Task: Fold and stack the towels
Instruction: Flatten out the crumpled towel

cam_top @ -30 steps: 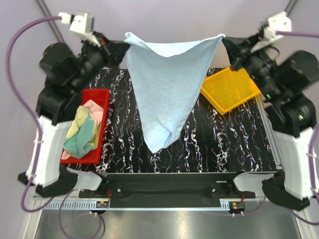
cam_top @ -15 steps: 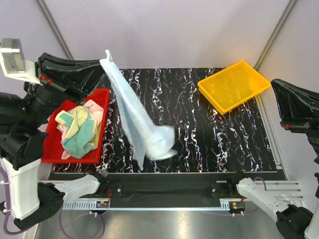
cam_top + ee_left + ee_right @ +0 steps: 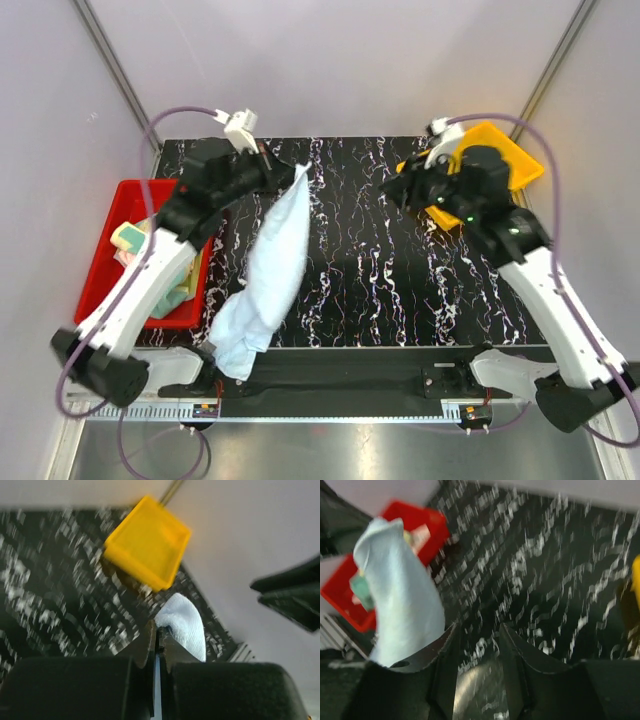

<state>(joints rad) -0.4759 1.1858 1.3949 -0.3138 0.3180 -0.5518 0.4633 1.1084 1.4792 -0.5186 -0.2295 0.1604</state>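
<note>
- Top external view: the light blue towel (image 3: pixel 270 260) is gathered into one long, narrow bundle. Its long axis runs from the far middle of the worktop (image 3: pixel 380 290) slantwise to the near edge, where its crumpled lower end sits at the rim.
- Left fingers (image 3: pixel 292 178) are pinched tight on the towel's top corner; the left wrist view shows the cloth nipped between them. How much of the bundle rests on the worktop I cannot tell.
- Right fingers (image 3: pixel 392 190) stand apart and empty, well off to the right of the towel's upper end, with bare worktop between. From the right wrist view the towel lies to their left.
- To spread the cloth, I judge the right arm must reach leftward for a free corner. The nearer corners are buried in the bunched lower end, closer to the left arm's side.
- Red tray (image 3: pixel 105 262) with the other towels (image 3: pixel 128 238) lies just left of the bundle; the yellow tray (image 3: pixel 510 160) sits behind the right arm. Open room is centre and right.
</note>
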